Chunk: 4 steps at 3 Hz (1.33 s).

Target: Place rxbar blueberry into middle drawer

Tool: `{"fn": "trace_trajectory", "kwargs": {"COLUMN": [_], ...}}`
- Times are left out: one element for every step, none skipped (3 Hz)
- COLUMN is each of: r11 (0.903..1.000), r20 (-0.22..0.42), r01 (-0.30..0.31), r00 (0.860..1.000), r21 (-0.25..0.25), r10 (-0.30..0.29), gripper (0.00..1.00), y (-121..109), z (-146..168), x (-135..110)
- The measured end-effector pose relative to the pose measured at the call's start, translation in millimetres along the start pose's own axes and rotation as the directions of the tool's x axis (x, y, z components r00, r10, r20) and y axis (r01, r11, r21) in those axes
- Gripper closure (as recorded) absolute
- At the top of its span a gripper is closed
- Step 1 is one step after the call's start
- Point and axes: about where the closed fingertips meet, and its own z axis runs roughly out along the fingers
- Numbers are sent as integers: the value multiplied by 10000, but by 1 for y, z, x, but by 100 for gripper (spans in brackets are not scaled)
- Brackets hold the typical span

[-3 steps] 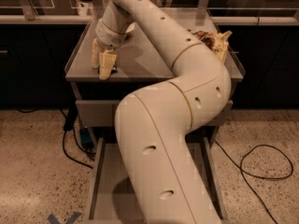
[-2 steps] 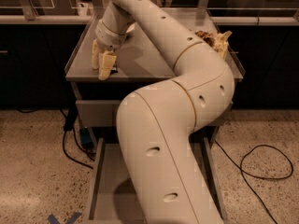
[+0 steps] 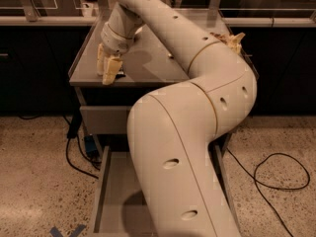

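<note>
With the gripper (image 3: 108, 70) at the countertop's (image 3: 148, 58) near-left edge, its grasp impossible to tell, it should settle squarely over the likely rxbar blueberry (image 3: 120, 73) just right of it before lifting.

Grey cabinet top (image 3: 148, 68): chip bag (image 3: 232, 39) back-rt; gripper (image 3: 109, 69) at front-left edge.

A grey metal cabinet (image 3: 150, 65) stands in the middle of a speckled terrazzo floor (image 3: 34, 181). Behind the cabinet runs a row of dark cupboards (image 3: 29, 83) under a pale ledge (image 3: 44, 20). Black cables trail left (image 3: 67, 152) and right (image 3: 281, 154) of it. The gripper (image 3: 109, 69) sits at the cabinet top's front left edge.
</note>
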Motion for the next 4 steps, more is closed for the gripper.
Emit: {"fn": "trace_trajectory", "kwargs": {"r11": [10000, 10000, 10000, 10000], "r20": [0, 0, -1, -5], "r01": [0, 0, 1, 2], "r00": [10000, 10000, 10000, 10000], "r21": [0, 0, 0, 0], "r10": [0, 0, -1, -2], "gripper": [100, 100, 100, 100], "y": [5, 10, 22, 22], "z": [0, -1, -1, -2], "x": [-3, -5, -12, -12]}}
